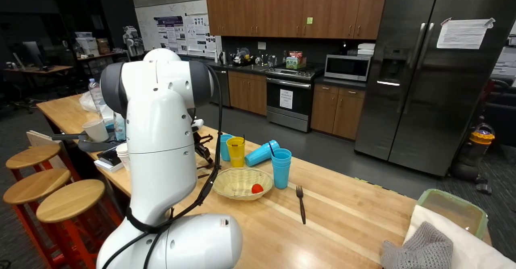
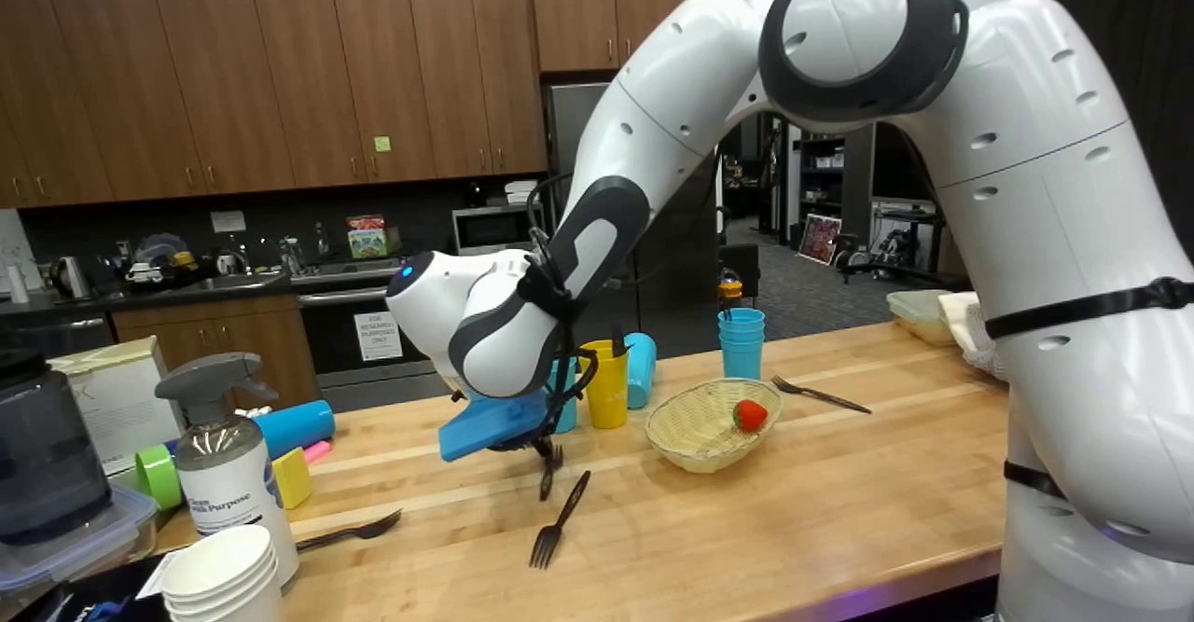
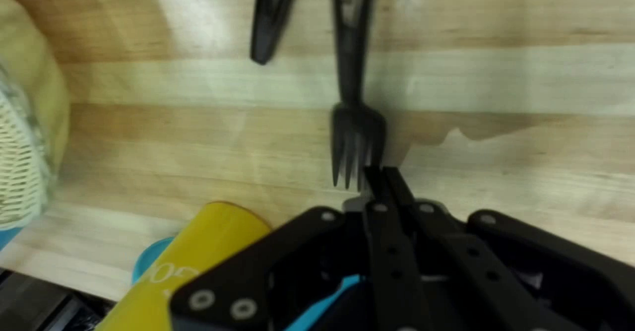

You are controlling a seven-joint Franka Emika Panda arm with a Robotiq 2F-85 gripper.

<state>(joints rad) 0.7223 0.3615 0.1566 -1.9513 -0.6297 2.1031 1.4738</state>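
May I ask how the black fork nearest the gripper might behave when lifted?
The black fork is probably light, being so slender. Its smooth-looking surface may slip in a grip. With the gripper right by its tined end, lifting it there would likely let the long far end swing or droop.

Glossy white arm (image 1: pixel 159 128), dark grey joint caps (image 1: pixel 201 84), black cables (image 1: pixel 208 186), black claw (image 3: pixel 382 171), silver screws (image 3: pixel 202 299)

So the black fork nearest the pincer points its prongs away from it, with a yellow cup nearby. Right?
Not quite: the wrist view shows the prongs of that black fork pointing toward the pincer, not away. The yellow cup is nearby.
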